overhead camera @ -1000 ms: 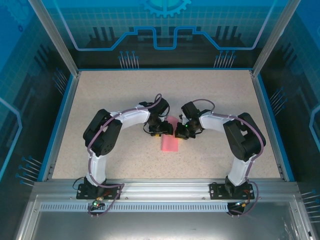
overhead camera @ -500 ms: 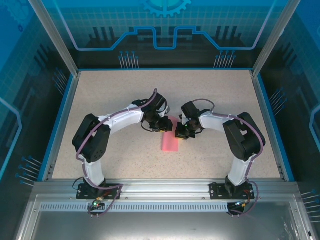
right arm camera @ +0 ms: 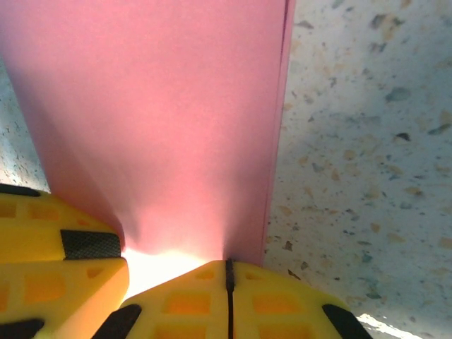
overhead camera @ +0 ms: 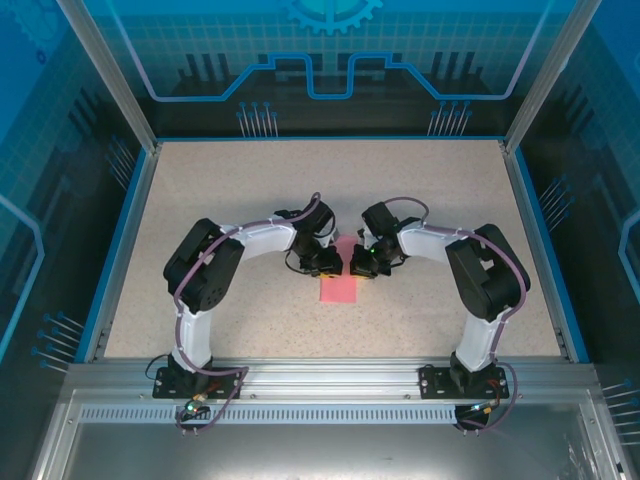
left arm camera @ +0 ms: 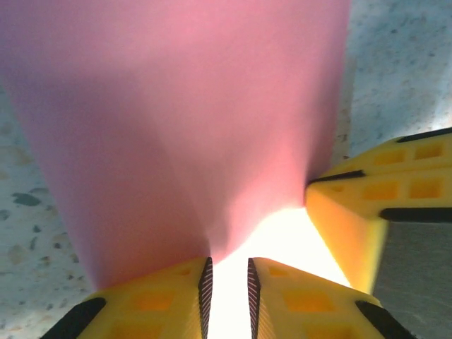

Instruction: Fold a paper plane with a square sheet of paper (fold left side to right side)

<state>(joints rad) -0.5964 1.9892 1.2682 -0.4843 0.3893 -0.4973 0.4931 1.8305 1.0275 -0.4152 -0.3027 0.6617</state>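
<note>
Reaching inward from opposite sides, right claw (right arm camera: 227, 270) is shut at the pink paper's edge, left claw (left arm camera: 226, 279) stands slightly ajar.

speckled beige tabletop (overhead camera: 220, 190), blue rim (overhead camera: 325, 138) around it, silver rail (overhead camera: 330, 375) along near edge

Pink paper (left arm camera: 183, 120) fills upper frame, speckled table (left arm camera: 402, 63) at edges. Left hand (left arm camera: 227, 272) fingers nearly together, thin gap, at paper's near edge.

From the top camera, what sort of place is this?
Probably a lab robot cell: speckled table boxed in by blue panels on metal posts, left arm and right arm bolted to a rail.
</note>
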